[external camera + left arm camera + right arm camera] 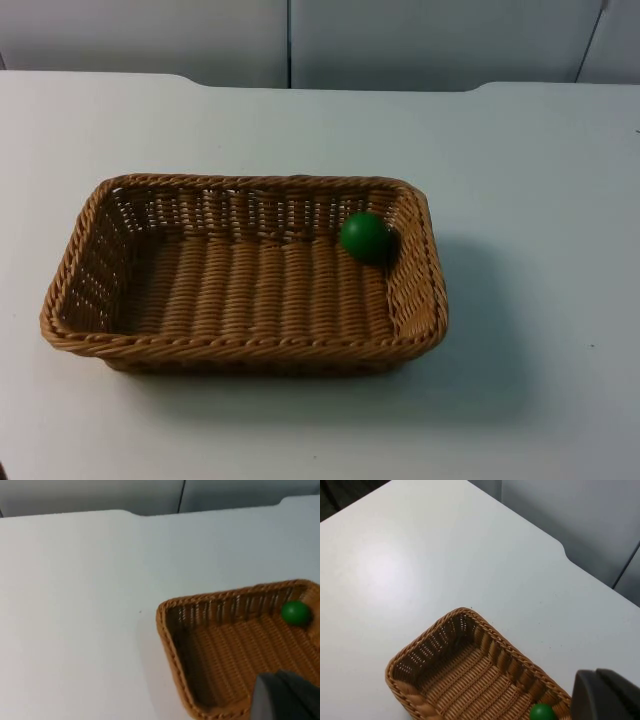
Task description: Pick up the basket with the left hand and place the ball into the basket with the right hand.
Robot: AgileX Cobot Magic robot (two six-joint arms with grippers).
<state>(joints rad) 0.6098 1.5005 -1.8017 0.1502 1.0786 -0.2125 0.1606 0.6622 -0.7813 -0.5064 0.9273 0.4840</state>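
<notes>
- The basket [243, 342] sits flat on the white table [540, 180] at the centre of the top view, slightly left of the middle, with its long sides running across the frame.
- The ball [366, 237] lies inside the basket, in the far right corner, touching or just beside the right wall. A round object on a flat woven floor tends to roll until a wall stops it, which likely explains this position.
- Basket construction: woven tan wicker, rectangular with rounded corners, a braided rim, open vertical slats in the upper walls and a ribbed floor. The walls flare slightly outward.
- Ball: green, smooth, matte, a small sphere; it appears rigid.
- Left claw: a black fingertip [285, 697] stands over the near rim of the basket in the left wrist view. The claw is clenched; it grasps nothing.
- Right claw: a black fingertip [605, 695] stands above the basket's corner near the ball in the right wrist view. It is clenched too, on nothing.
- Judgement: the ball is already in the basket, and the basket rests unheld, so the task appears complete.
- A grey partition wall [400, 40] closes the table's far edge.
</notes>
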